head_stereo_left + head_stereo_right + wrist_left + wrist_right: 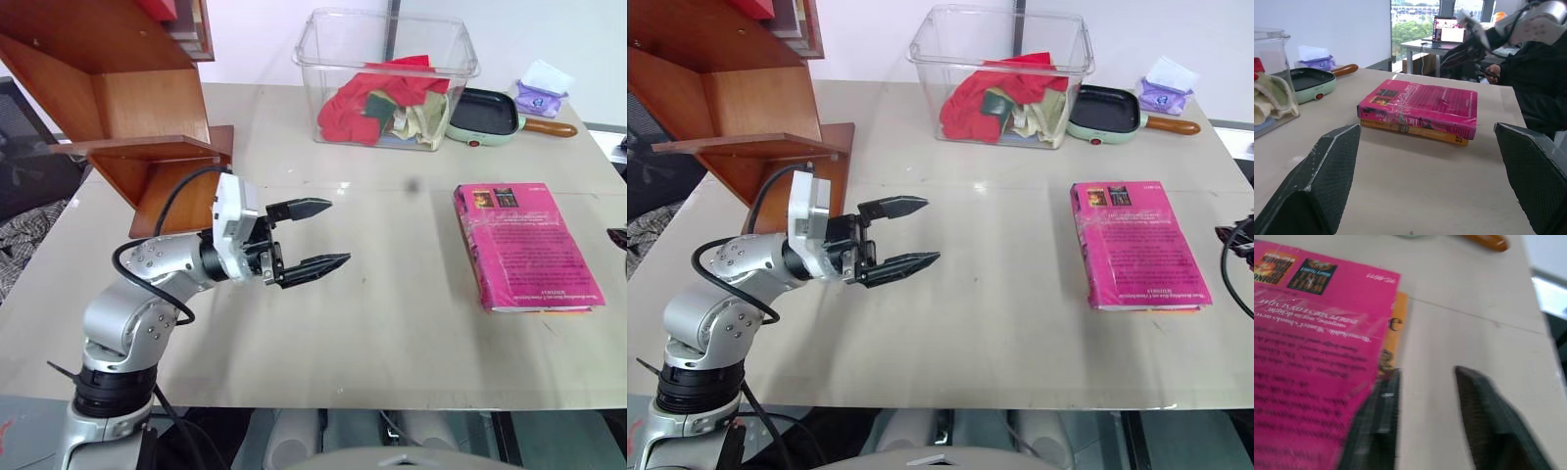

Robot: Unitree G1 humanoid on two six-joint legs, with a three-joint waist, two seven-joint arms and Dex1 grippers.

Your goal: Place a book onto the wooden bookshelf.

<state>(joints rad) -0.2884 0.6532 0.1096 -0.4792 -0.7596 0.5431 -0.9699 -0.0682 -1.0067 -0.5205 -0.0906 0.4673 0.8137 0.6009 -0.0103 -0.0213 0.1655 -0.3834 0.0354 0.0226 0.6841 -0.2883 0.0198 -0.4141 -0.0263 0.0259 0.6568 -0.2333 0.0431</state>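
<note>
The book [526, 245] lies flat on the table [392, 333], back cover up. Its long side runs away from the robot toward the far edge of the table, and it is turned just a little. The two small dark pictures are at its far end, and the lines of small print run down toward the near end. The cover is bright pink and shiny, with a see-through wrap that wrinkles at the edges. It is a thick book. There are two books here: the pink one sits on top of a yellow-orange book [1415, 133], which peeks out as a thin strip under it. There is one wooden bookshelf [127, 108], reddish brown with slanted boards, well away from the book at the table's other side. Behind the book, at the far side of the table, are one clear plastic box [387, 78] with red and pale cloths inside and one small green pan [485, 116] with a brown handle. The left gripper [323, 235] hangs over the table between the bookshelf and the book, pointing sideways at the book, with its two black fingers spread wide and nothing in them. The right gripper [1425, 426] is just beside the book's outer edge, with one finger right at the edge of the book; its fingers are apart.
</note>
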